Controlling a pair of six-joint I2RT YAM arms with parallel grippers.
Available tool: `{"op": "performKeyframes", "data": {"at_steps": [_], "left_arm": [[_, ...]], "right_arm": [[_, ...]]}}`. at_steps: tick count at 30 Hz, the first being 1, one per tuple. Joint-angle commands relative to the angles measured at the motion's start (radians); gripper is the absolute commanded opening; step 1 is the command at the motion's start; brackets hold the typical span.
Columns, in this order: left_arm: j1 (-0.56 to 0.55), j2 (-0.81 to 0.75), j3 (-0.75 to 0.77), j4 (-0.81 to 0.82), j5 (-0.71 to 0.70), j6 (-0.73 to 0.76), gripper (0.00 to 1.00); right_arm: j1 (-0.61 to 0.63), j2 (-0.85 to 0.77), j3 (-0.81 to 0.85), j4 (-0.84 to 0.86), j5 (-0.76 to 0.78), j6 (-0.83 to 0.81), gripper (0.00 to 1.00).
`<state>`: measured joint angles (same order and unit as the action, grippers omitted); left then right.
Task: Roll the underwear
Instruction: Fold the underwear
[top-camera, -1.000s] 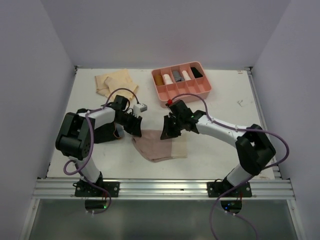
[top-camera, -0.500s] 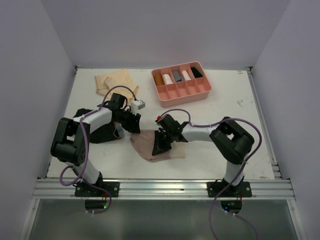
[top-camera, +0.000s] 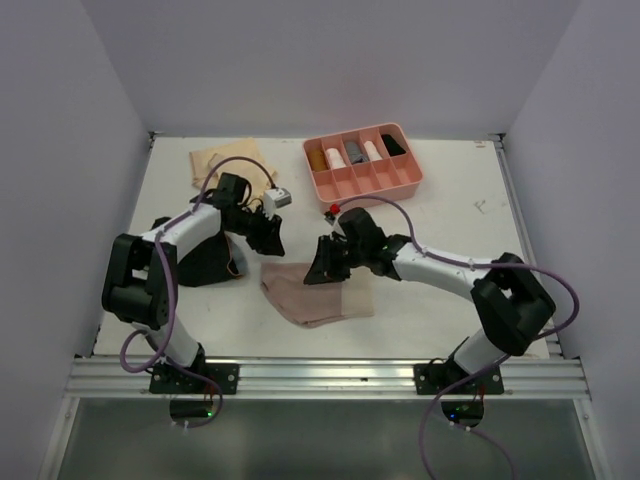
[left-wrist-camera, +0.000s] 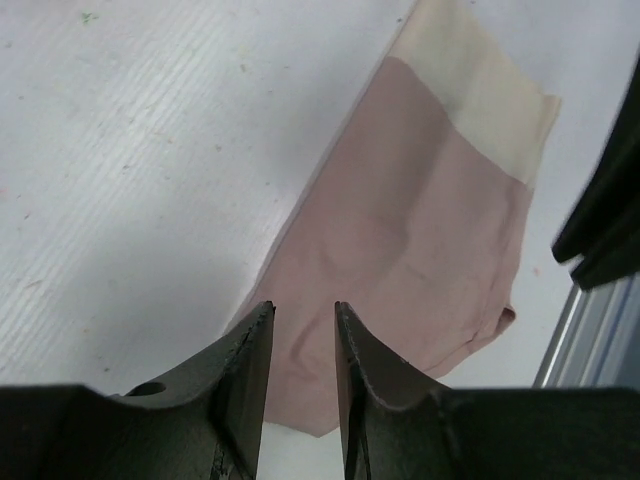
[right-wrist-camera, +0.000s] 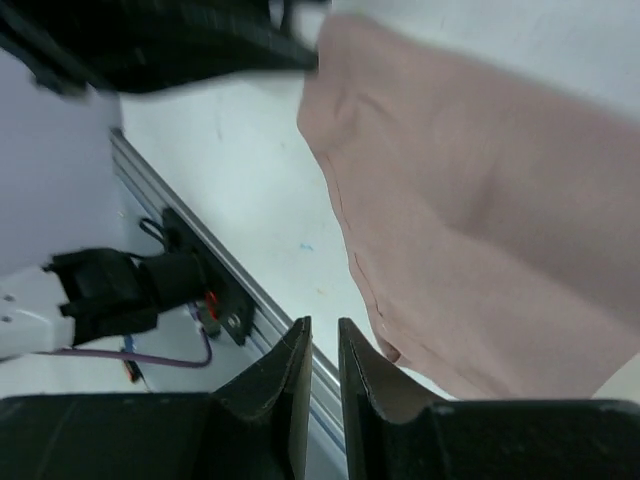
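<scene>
**Top view.** Pink underwear (top-camera: 318, 292) lies flat and unrolled on the table (top-camera: 450, 220). It sits just on the near side of both sets of jaws. Left gripper (top-camera: 270, 238) hangs off the garment's far-left corner, not touching it as far as I can tell. Right gripper (top-camera: 316, 268) sits over the far edge; contact can't be judged from here. Black underwear (top-camera: 205, 262) is in a heap to the outer side of the left jaws. Tan underwear (top-camera: 222, 160) is well beyond them, spread out. Pink tray (top-camera: 370, 192) stands beyond the right jaws with rolled pieces already in its slots.

**Left wrist.** Left gripper (left-wrist-camera: 302, 312) has its jaws a little apart with nothing between them. The pink cloth runs away below and ahead of the tips, cream patch (left-wrist-camera: 480, 90) at the far end.

**Right wrist.** Right gripper (right-wrist-camera: 322, 328) is parted only to a narrow slit and holds nothing. The pink cloth lies ahead and to one side of the tips, its hem just past them.

**Reading.** This looks like the start of the pink piece: laid out, no roll begun. The next move probably calls for dropping the jaws onto one short edge and pinching a thin fold. That fold then gets turned over evenly from both sides so the roll runs straight.
</scene>
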<state>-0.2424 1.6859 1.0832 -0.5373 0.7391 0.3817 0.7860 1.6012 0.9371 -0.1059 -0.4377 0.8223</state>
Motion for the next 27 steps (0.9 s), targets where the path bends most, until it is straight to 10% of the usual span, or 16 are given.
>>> {"op": "performKeyframes", "data": {"at_steps": [1, 18, 27], "left_arm": [[0.005, -0.008, 0.037, -0.052, 0.190, 0.010, 0.35], [0.006, 0.244, -0.016, 0.112, 0.088, -0.152, 0.33], [0.003, 0.370, 0.230, 0.031, 0.114, -0.097, 0.35]], "right_arm": [[-0.092, -0.043, 0.008, 0.046, -0.001, 0.029, 0.21], [-0.340, 0.112, -0.224, 0.218, -0.053, -0.026, 0.17], [-0.352, 0.040, -0.184, 0.134, -0.062, -0.074, 0.17]]}}
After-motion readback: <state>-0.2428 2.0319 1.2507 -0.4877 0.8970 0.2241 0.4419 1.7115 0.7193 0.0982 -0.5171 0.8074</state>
